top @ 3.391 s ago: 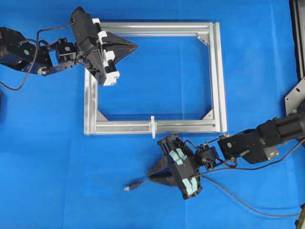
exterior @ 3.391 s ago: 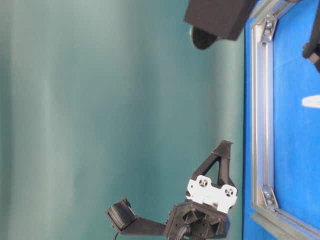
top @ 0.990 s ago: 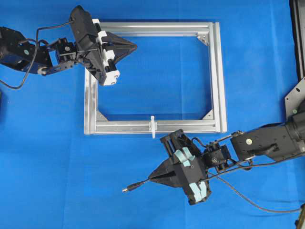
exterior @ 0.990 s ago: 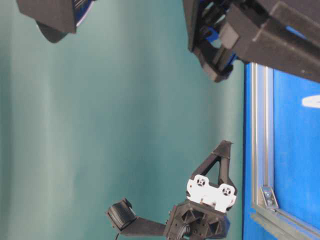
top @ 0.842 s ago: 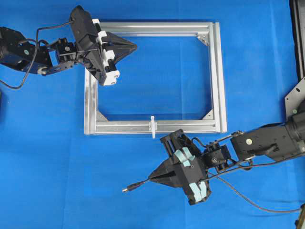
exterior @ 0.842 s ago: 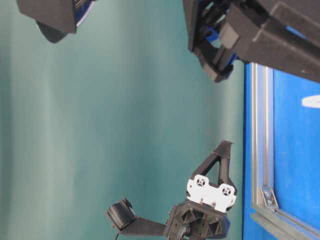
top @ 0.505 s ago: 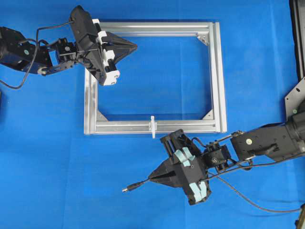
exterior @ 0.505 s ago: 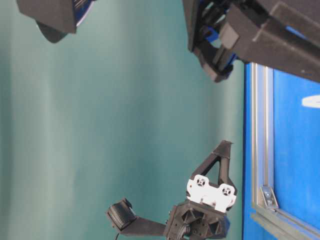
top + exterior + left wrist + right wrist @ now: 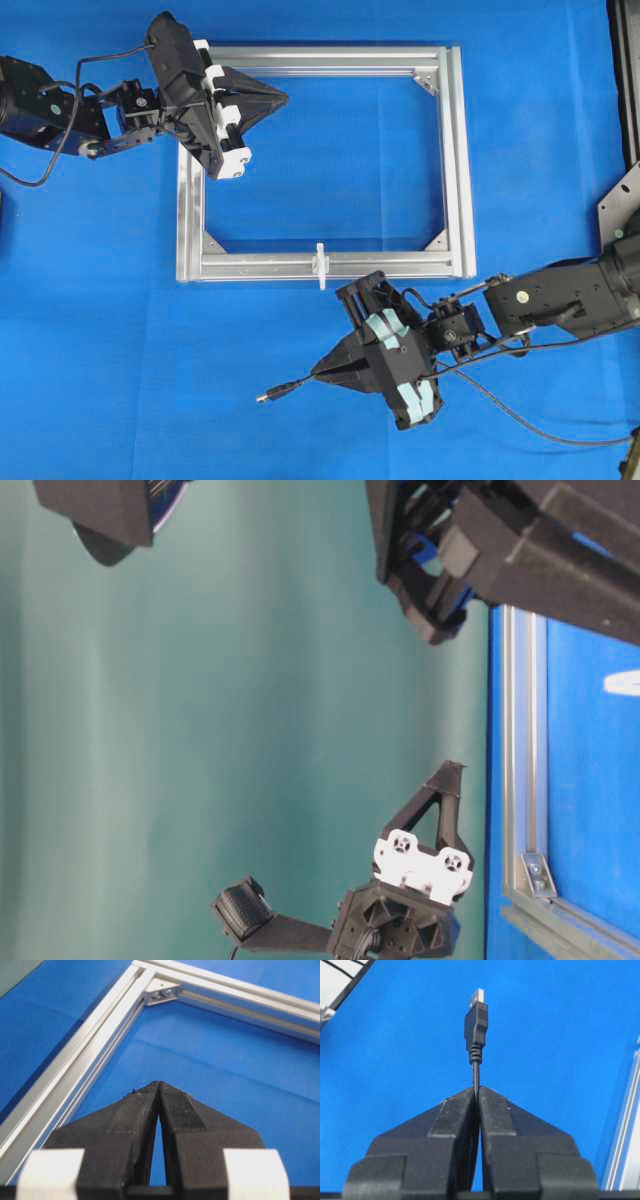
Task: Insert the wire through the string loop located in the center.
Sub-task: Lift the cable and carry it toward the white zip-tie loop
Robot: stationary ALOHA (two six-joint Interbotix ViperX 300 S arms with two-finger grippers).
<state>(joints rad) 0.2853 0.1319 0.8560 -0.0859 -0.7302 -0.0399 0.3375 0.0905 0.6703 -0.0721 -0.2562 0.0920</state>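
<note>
Over the frame's far corner the left hand hangs pressed together and empty, while the right hand, clamped on the wire, must next aim its plug at the string loop on the near rail.

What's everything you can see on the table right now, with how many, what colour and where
wire: one, black with a metal-tipped plug, below the frame, pinched just behind the plug, trailing off to the right
string loop: one, white, midway along the frame's bottom rail
frame: one, silver, rectangular, flat on the cloth, upper centre
corner brackets: silver, inside the frame's corners, three visible, fourth hidden by the left arm
cloth: one, blue, covering the table
left gripper: one, black, shut and holding nothing, over the frame's top left corner
right gripper: one, black, shut on the wire, below the frame's bottom rail
</note>
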